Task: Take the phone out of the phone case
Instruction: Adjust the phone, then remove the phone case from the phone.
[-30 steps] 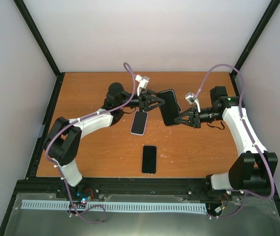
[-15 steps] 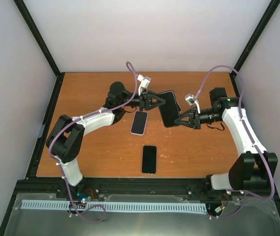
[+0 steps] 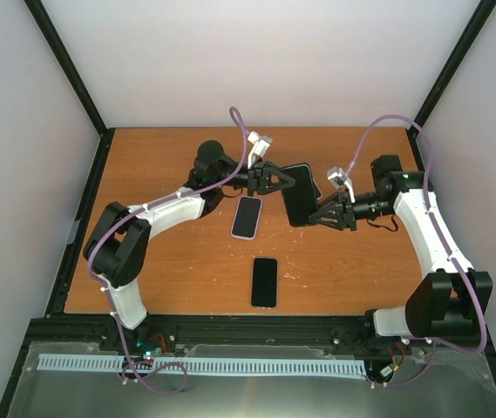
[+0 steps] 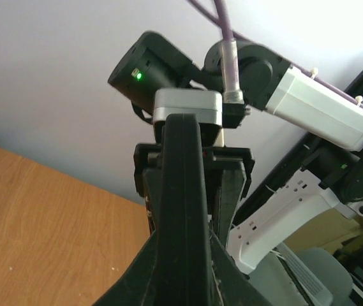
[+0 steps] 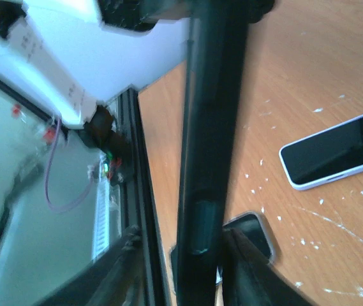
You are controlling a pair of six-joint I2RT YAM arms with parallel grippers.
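A black phone in its black phone case (image 3: 298, 193) hangs tilted in the air above the back of the table. My left gripper (image 3: 283, 180) is shut on its left edge. In the left wrist view that edge (image 4: 182, 185) fills the space between my fingers (image 4: 136, 271). My right gripper (image 3: 318, 214) is at the phone's lower right corner. In the right wrist view its jaws stand open around the dark edge (image 5: 207, 159): the left finger (image 5: 120, 268) is apart from it and the right finger (image 5: 248, 271) is close beside it.
A white-rimmed phone (image 3: 247, 217) lies face up on the orange table (image 3: 160, 252) to the left of the held phone, also visible in the right wrist view (image 5: 337, 150). A dark phone (image 3: 264, 281) lies nearer the front edge. Black frame rails border the table.
My left gripper has closed onto the phone's left edge. The right gripper's jaws have loosened and parted around the lower right corner. The phone has barely moved.
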